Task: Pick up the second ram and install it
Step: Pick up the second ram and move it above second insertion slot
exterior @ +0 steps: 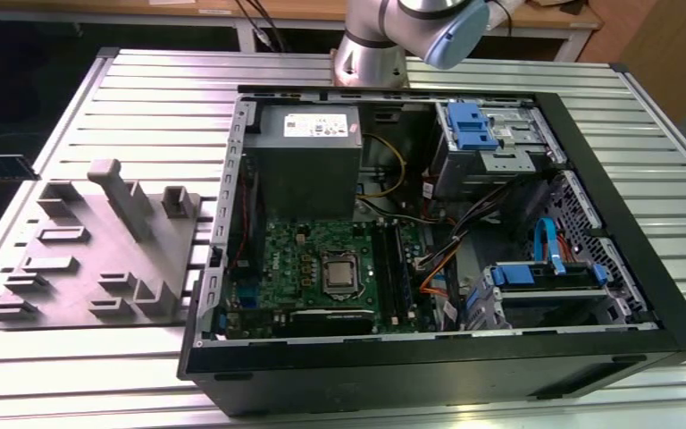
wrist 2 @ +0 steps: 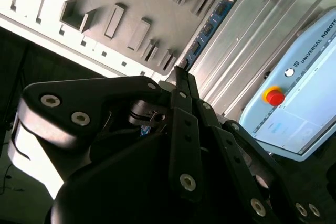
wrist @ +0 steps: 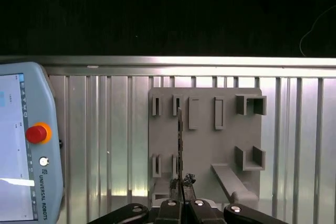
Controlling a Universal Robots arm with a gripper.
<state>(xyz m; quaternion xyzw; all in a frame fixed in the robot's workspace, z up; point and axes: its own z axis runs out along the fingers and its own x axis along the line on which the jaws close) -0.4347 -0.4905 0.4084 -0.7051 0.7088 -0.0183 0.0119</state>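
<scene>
We find the gripper with its jaws clamped on one end of the second ram. The stick projects straight ahead of the jaws, edge-on. Beyond the jaws, behind the stick, lies the grey tray. A teach pendant rests off to one side.

Maker's lettering on teach pendant
</scene>
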